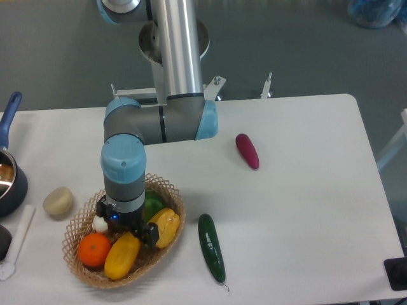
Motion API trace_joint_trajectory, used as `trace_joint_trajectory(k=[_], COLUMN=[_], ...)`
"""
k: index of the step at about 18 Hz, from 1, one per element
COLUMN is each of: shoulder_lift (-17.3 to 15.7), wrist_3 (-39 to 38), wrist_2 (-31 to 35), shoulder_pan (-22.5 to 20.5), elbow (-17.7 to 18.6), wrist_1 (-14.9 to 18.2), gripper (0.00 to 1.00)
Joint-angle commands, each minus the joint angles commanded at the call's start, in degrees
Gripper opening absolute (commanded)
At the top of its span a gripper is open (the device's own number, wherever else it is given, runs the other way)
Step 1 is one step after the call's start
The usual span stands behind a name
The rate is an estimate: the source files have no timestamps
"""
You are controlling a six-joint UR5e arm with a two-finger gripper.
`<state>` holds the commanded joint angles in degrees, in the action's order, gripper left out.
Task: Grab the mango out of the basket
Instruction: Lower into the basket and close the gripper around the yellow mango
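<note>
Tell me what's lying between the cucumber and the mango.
The camera view shows the yellow pepper and the basket rim lying between the cucumber and the mango; then bare table up to the cucumber.

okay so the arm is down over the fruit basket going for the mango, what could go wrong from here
1. The mango lies packed between the orange and the yellow pepper, so the pincer could bump or grab a neighbour instead.
2. The pincer hangs over the mango's upper end, not its middle; a grip there might let the smooth fruit tip or slip.
3. The wicker basket is light, so a low finger could snag the weave and drag it.
</note>
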<state>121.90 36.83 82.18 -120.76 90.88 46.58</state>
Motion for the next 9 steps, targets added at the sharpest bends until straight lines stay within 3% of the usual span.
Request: trace_joint_trajectory(k=[9], shoulder_lift=[1.4], wrist_3=[-1.3], wrist_2=[0.0], shoulder_pan=[0.4], elbow=[-0.1], wrist_1=[-0.3], gripper=[1.00])
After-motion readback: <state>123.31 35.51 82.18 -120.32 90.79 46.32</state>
